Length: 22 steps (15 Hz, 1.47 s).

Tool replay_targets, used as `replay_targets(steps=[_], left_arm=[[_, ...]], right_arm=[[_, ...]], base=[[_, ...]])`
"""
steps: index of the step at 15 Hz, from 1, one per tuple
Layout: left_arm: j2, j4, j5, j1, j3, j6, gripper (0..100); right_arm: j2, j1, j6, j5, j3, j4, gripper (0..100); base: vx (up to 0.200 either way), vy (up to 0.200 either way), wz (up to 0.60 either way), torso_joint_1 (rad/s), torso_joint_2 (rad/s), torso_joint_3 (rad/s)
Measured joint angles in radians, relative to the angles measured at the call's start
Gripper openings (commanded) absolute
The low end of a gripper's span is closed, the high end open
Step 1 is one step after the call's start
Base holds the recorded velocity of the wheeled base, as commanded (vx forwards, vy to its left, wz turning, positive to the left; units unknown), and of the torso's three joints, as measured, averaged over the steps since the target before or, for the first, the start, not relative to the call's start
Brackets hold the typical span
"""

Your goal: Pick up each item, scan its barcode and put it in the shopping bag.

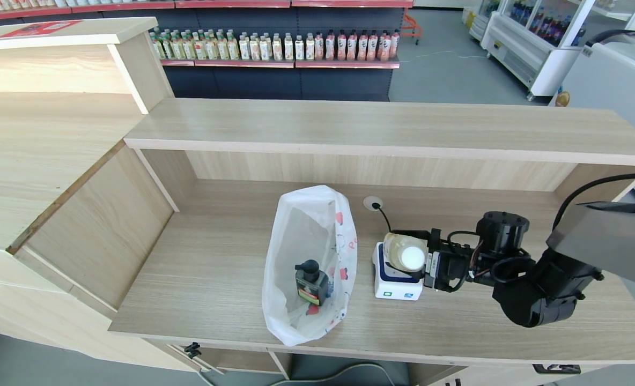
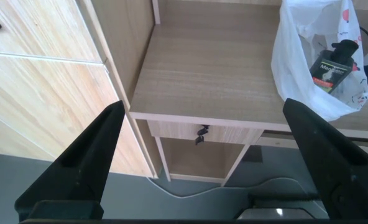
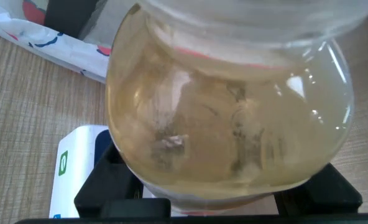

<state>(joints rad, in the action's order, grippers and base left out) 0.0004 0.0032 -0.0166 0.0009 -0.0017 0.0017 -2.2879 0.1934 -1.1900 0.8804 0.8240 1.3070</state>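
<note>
My right gripper (image 1: pixel 423 258) is shut on a clear bottle (image 1: pixel 403 251) of pale yellow liquid with a white cap. It holds the bottle roughly upright just above the white and blue barcode scanner (image 1: pixel 395 287). The right wrist view has the bottle (image 3: pixel 227 124) close up over the scanner (image 3: pixel 72 168). Left of the scanner, a white plastic shopping bag (image 1: pixel 309 252) stands open with a dark pump bottle (image 1: pixel 311 283) inside. My left gripper (image 2: pixel 202 168) hangs open and empty, above and in front of the counter's front edge (image 2: pixel 196 118), with the bag (image 2: pixel 302 68) off to one side.
The scanner's black cable runs back to a round grommet (image 1: pixel 373 203) in the counter. A raised wooden ledge (image 1: pixel 382 128) walls the back, and a wooden side panel (image 1: pixel 103 230) closes the left. Bare counter (image 1: pixel 205 273) lies left of the bag. A keyed drawer (image 2: pixel 201 132) sits under the edge.
</note>
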Motion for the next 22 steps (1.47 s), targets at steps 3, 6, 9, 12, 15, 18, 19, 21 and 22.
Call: replay_targets(steps=[3,6,9,12,15,18,19,21,22], left_arm=[[0.000,0.000,0.000,0.001,0.000,0.000,100],[0.000,0.000,0.000,0.001,0.000,0.000,100],[0.000,0.000,0.000,0.000,0.000,0.000,100],[0.000,0.000,0.000,0.000,0.000,0.000,100],[0.000,0.000,0.000,0.001,0.000,0.000,100],[0.000,0.000,0.000,0.000,0.000,0.000,100],[0.000,0.000,0.000,0.000,0.000,0.000,100],[0.000,0.000,0.000,0.000,0.000,0.000,100],[0.000,0.000,0.000,0.000,0.000,0.000,100]], right_arm=[[-0.011,0.000,0.000,0.000,0.004,0.013,0],[-0.008,-0.001,0.009,-0.003,0.005,0.014,0],[0.032,-0.003,0.156,-0.006,-0.001,0.033,0],[0.199,-0.007,0.452,-0.023,-0.022,0.048,0],[0.410,-0.013,0.817,-0.229,-0.110,-0.038,0],[0.556,0.001,1.090,-0.436,-0.174,-0.225,0],[0.580,0.002,1.106,-0.444,-0.172,-0.233,0],[0.596,-0.004,1.109,-0.441,-0.164,-0.238,0],[0.594,-0.010,1.110,-0.440,-0.156,-0.237,0]], base=[[0.000,0.000,0.00,0.000,0.00,0.000],[0.000,0.000,0.00,0.000,0.00,0.000],[0.000,0.000,0.00,0.000,0.00,0.000],[0.000,0.000,0.00,0.000,0.00,0.000],[0.000,0.000,0.00,0.000,0.00,0.000],[0.000,0.000,0.00,0.000,0.00,0.000],[0.000,0.000,0.00,0.000,0.00,0.000],[0.000,0.000,0.00,0.000,0.00,0.000],[0.000,0.000,0.00,0.000,0.00,0.000]])
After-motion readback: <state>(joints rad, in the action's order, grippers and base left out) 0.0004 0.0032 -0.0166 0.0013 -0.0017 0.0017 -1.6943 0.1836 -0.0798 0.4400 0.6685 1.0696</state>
